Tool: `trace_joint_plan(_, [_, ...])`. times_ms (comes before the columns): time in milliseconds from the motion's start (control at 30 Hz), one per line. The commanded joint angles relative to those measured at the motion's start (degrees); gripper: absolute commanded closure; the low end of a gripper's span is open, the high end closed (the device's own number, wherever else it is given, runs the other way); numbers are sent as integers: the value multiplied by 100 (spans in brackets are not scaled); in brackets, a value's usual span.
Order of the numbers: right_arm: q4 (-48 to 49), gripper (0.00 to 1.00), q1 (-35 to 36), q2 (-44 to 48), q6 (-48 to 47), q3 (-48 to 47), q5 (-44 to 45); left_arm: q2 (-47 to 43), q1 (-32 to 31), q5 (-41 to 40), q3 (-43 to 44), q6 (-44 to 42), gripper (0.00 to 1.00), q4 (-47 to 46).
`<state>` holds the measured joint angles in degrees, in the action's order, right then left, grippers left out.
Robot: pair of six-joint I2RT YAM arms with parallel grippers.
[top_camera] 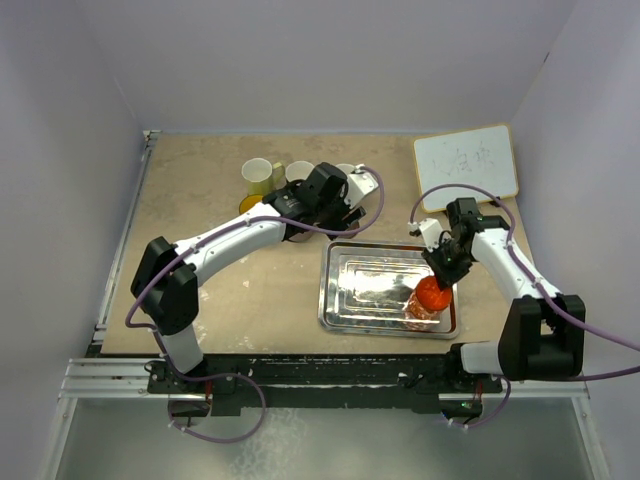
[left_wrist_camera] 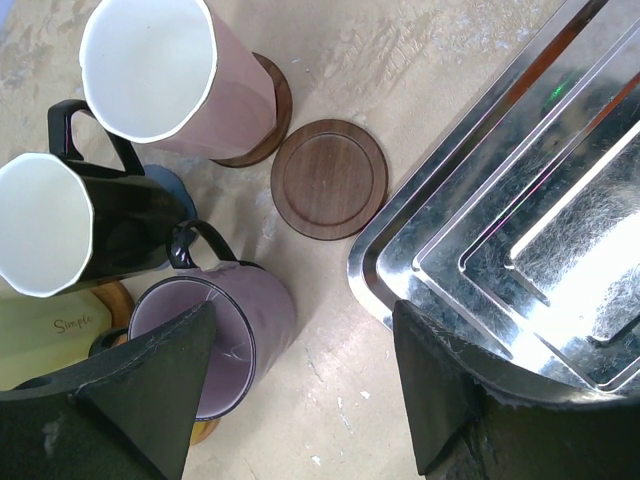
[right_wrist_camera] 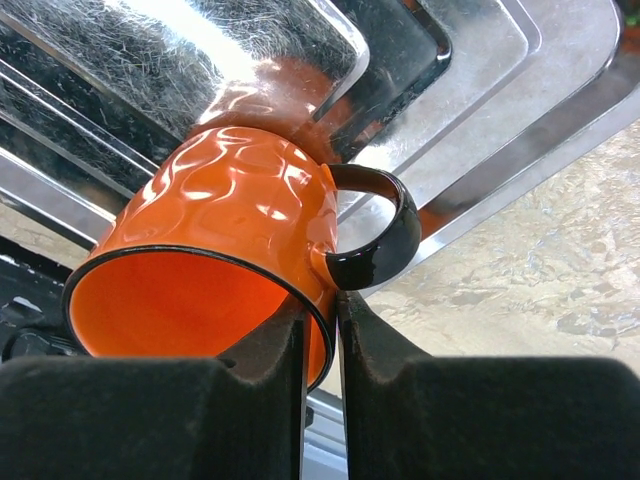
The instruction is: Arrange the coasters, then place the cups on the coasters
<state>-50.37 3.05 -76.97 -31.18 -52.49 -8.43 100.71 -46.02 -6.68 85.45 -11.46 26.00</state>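
The right gripper (right_wrist_camera: 320, 305) is pinched nearly closed on the rim of the bright orange-red mug (right_wrist_camera: 230, 230), one finger inside the mouth and one outside, just beside its glossy black handle. The mug has a dimpled wall and a black rim line. It sits over the near right corner of the steel tray (top_camera: 345, 290); whether its base touches the metal cannot be told. The scratched tray mirrors the mug's orange.

The left gripper (left_wrist_camera: 302, 312) hangs with its jaws wide apart and holds nothing, above bare table (left_wrist_camera: 420, 60) between the tray's corner and a cluster of mugs. In that cluster:
- A pinkish-white mug (left_wrist_camera: 190, 80) stands on a dark brown coaster (left_wrist_camera: 277, 118).
- A black mug with a white interior (left_wrist_camera: 110, 235) stands over a blue coaster (left_wrist_camera: 172, 186).
- A greyish-purple mug (left_wrist_camera: 250, 320) is partly hidden behind the left finger.
- A yellow-green mug (left_wrist_camera: 45, 340) at the frame edge bears the word "Simple" in thin script.

A second dark brown coaster (left_wrist_camera: 329, 180) lies bare, just beside the first and near the tray's rim.

A whiteboard (top_camera: 467, 165) lies at the far right of the table; its faint marks cannot be read.
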Motion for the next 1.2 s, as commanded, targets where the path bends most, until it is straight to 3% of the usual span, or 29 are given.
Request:
trace_joint_plan(0, [79, 84, 25, 156, 46, -19, 100, -270, 14, 52, 43, 204, 32, -148])
trace_joint_plan(233, [132, 100, 50, 158, 371, -786, -104, -222, 18, 111, 157, 726, 30, 19])
trace_joint_plan(433, [592, 100, 210, -20, 1064, -1478, -135, -298, 23, 350, 196, 1232, 24, 5])
trace_joint_plan(833, [1825, 100, 706, -110, 2703, -1766, 878, -52, 23, 414, 673, 2545, 23, -341])
trace_joint_plan(1167, [1901, 100, 1168, -384, 3591, -2319, 1849, 648, 14, 729, 1315, 3659, 23, -908])
